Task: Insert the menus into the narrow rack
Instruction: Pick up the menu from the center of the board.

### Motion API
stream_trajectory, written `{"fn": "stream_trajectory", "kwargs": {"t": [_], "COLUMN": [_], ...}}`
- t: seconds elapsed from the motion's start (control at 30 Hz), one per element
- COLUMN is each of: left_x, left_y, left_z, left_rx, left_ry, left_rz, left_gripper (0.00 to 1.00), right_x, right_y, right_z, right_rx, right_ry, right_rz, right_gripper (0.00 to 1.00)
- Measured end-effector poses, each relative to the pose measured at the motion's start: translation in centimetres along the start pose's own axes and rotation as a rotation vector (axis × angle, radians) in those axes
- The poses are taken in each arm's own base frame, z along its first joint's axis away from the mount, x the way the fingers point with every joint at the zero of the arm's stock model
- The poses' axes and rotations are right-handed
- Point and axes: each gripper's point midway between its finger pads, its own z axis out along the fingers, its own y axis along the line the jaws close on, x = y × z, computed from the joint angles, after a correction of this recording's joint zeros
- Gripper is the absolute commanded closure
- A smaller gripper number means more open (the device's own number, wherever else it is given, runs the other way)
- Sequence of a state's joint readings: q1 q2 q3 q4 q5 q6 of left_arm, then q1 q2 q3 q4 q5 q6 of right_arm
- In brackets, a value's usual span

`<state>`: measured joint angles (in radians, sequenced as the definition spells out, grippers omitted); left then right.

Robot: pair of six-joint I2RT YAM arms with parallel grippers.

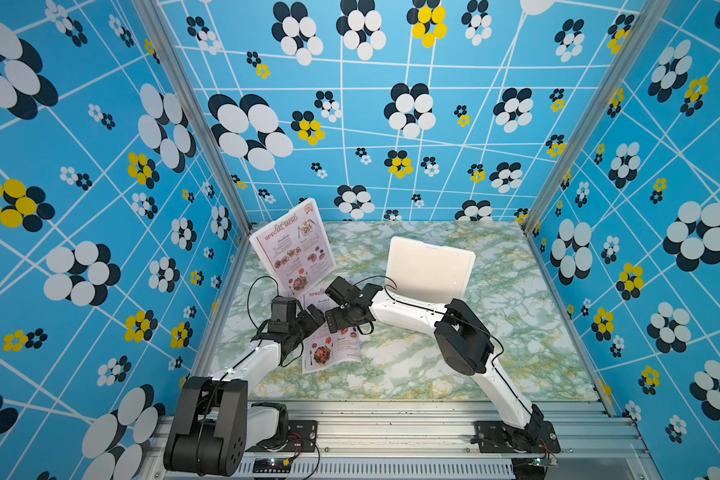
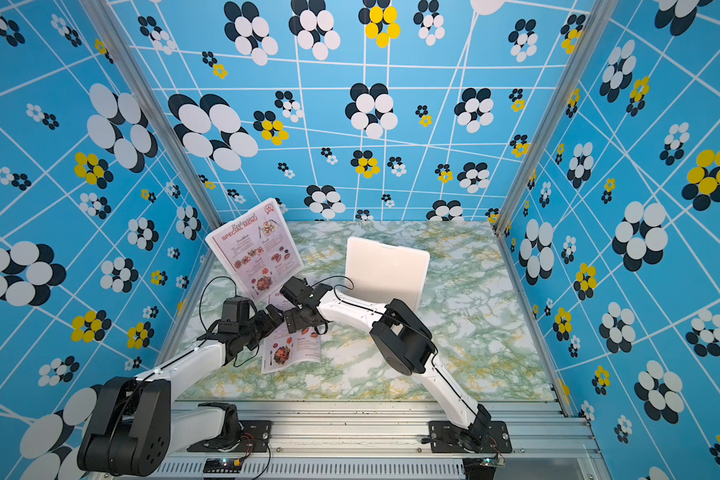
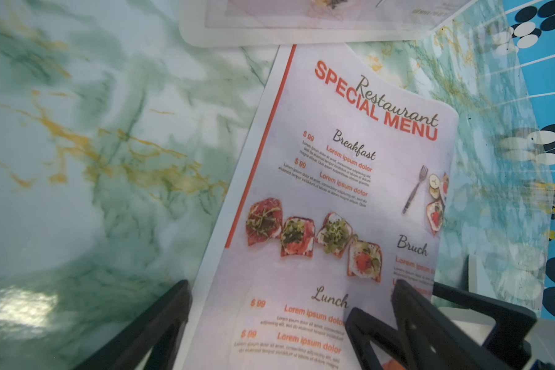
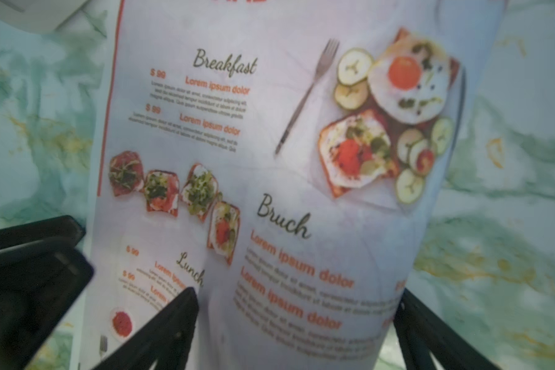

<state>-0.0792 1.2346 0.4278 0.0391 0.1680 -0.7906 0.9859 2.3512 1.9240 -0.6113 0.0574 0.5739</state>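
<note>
The standing menu leans at far left, apparently already slotted in. The left gripper and the right gripper, both spread open, hover over the second menu, which lies flat on the marble table. The pickup is still to come; the next move calls for pinching an edge and lifting.

- Table: the floor of a walled booth, seen from above in both top views.
- Standing menu: upright and leaning, at the table's rear left corner.
- Flat menu: lying on the table just in front of the standing menu, left of centre.
- Panel: on the table's rear half, right of the standing menu and apart from both menus.
- Left gripper: above the flat menu, reaching in from its left side.
- Right gripper: above the same menu's far half, just beside the left gripper.
</note>
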Motion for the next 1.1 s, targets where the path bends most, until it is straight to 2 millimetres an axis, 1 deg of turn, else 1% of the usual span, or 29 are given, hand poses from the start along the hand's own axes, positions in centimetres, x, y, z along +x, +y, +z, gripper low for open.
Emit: {"fn": "stream_trajectory", "kwargs": {"t": [0.07,0.13,0.2,0.27,0.33,0.37,0.47,0.6,0.7,0.77,0.83,0.93,1.1], "left_x": [0.0,0.0,0.0,0.0,-0.2,-0.3,-1.2,-2.5,-3.2,-3.3,-3.1,-2.7,-2.3], "left_y": [0.0,0.0,0.0,0.0,-0.2,-0.3,-0.9,-2.1,-3.0,-3.3,-3.3,-3.4,-4.5], "left_z": [0.0,0.0,-0.1,-0.3,-0.8,-1.1,-2.8,-5.6,-7.3,-7.9,-8.1,-8.1,-8.3], "left_rx": [0.006,0.009,0.01,0.012,0.017,0.022,0.047,0.097,0.135,0.148,0.15,0.16,0.216], "left_ry": [-0.006,-0.009,-0.011,-0.012,-0.022,-0.03,-0.076,-0.159,-0.204,-0.217,-0.213,-0.196,-0.172], "left_rz": [0.003,0.004,0.004,0.004,0.004,0.004,0.009,0.035,0.059,0.072,0.079,0.089,0.107], "left_gripper": [0.01,0.01,0.01,0.01,0.0,0.01,0.01,0.01,0.01,0.01,0.01,0.0,0.01], "right_x": [-0.1,-0.2,-0.2,0.0,0.2,0.3,0.4,0.7,0.9,0.8,0.2,-2.0,-5.6], "right_y": [0.2,0.5,0.9,1.1,1.4,1.5,1.7,1.7,1.4,1.2,1.0,1.1,1.5], "right_z": [0.0,0.0,0.0,0.0,0.0,0.0,0.0,-0.1,-1.1,-2.5,-4.8,-9.1,-16.5], "right_rx": [-0.018,-0.035,-0.054,-0.068,-0.084,-0.091,-0.112,-0.136,-0.155,-0.18,-0.209,-0.257,-0.315], "right_ry": [-0.004,-0.006,-0.003,0.007,0.019,0.024,0.038,0.054,0.065,0.059,0.039,-0.039,-0.179], "right_rz": [0.007,0.014,0.016,0.017,0.019,0.021,0.022,0.008,-0.003,-0.006,-0.005,-0.028,-0.105], "right_gripper": [0.11,0.16,0.25,0.36,0.49,0.53,0.61,0.7,0.76,0.78,0.79,0.79,0.79]}}
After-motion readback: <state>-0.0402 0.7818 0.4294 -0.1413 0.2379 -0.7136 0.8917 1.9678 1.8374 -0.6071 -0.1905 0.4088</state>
